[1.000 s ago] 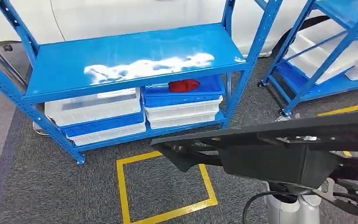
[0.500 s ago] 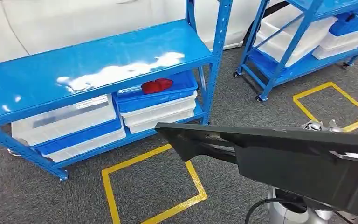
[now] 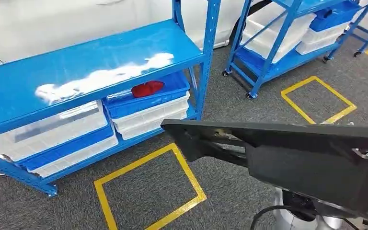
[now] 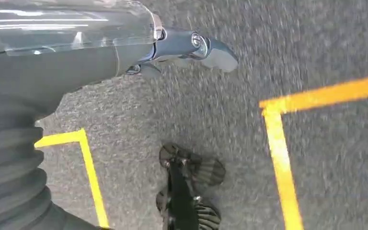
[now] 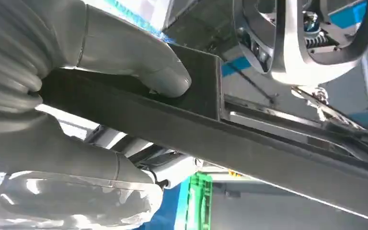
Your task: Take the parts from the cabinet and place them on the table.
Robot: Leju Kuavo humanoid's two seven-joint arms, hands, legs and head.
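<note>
The right hand point(image 5: 124, 72) clamps thumb-over-top on the long black part point(image 3: 287, 153) to carry it level, while the left hand point(image 4: 182, 48) hangs empty, fingers loosely apart.

Right robot hand point(image 5: 100, 72) clamped; left point(image 4: 182, 48) slack.

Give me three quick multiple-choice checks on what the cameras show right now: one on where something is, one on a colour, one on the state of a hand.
1. Where is the red item?
A. In a blue bin on the lower shelf of the near rack
B. On the rack's top shelf
C. On the floor

2. What colour is the tape square on the carpet before the rack?
A. Yellow
B. White
C. Red

3. What is the right hand doing?
A. Hanging with nothing in it
B. Holding the long black part
C. Holding a white bin

Answers: 1 A, it lies in the upper blue bin; 2 A, the tape is yellow; 3 B, the thumb presses on the part.
</note>
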